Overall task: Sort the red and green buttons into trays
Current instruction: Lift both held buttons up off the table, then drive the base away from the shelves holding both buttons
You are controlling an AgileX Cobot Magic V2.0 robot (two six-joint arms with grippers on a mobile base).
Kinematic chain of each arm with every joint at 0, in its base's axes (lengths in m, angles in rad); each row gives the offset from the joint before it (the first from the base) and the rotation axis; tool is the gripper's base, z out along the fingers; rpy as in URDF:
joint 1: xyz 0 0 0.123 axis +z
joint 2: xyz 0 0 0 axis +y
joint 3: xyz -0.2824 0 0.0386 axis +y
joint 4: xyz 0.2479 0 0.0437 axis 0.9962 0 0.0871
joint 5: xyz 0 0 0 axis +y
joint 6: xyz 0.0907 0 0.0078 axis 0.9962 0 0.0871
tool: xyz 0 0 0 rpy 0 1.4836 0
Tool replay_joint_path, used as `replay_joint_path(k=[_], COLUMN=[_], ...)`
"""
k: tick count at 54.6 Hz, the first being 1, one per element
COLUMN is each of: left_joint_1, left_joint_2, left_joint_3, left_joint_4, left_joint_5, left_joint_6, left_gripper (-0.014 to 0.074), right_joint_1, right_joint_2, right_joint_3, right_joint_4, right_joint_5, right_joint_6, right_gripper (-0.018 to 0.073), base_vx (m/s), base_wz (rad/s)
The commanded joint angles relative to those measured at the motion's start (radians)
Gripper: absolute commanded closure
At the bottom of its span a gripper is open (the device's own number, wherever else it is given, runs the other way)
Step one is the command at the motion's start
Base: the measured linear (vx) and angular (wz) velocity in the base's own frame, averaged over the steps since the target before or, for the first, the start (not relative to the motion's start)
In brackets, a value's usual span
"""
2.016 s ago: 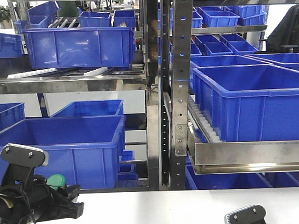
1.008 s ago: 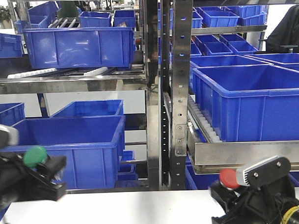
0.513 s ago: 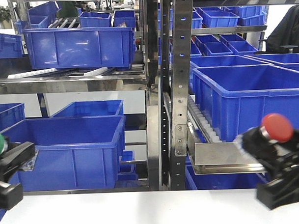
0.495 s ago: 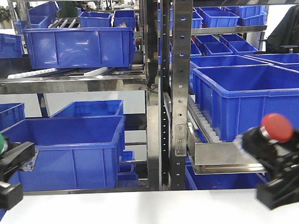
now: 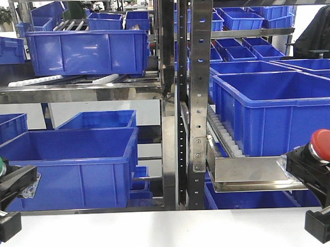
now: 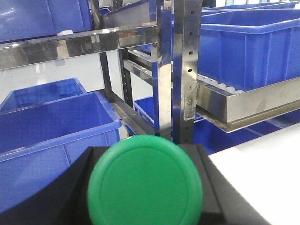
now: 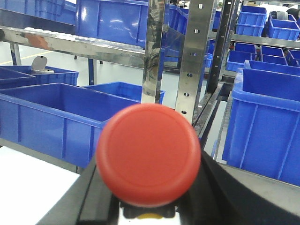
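1. Red button (image 7: 147,160) was clamped in the right gripper (image 5: 312,170), aloft above the table's (image 5: 158,232) right edge; green button (image 6: 145,180) likewise in the left gripper (image 5: 9,186) at the left edge.
2. Trays were out of view; judged best to grip firmly, carry level, and lower each onto its matching colour before releasing.
3. Caps were smooth, round domes; bodies black.

the green button (image 6: 145,180) has a plain mid-green cap, slightly glossy. the red button (image 7: 148,154) has a flat tomato-red cap with a sliver of yellow under it. the bins (image 5: 86,50) all round are one saturated blue, unmarked. the rack (image 5: 197,100) is bare silver steel, mirror-bright, with white rollers (image 5: 225,135). the table (image 5: 158,232) is plain white.
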Motion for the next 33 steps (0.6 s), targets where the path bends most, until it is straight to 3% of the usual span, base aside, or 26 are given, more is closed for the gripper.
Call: replay_joint_path(k=[1, 33], left_joint_1=[0.002, 0.002], left_joint_2=[-0.013, -0.013], left_joint_3=[-0.031, -0.031], left_joint_4=[-0.007, -0.007], left_joint_5=[-0.084, -0.084], left_joint_6=[-0.005, -0.005], left_gripper=[0.0599, 0.0599], right_joint_1=[0.002, 0.002], right_joint_2=[-0.009, -0.009], right_joint_3=[-0.038, -0.038], right_joint_4=[-0.011, -0.01], right_joint_5=[-0.083, -0.082], right_joint_6=[-0.009, -0.009], right_gripper=[0.0568, 0.0568], base_vx=[0.0, 0.0], base_wz=[0.0, 0.0])
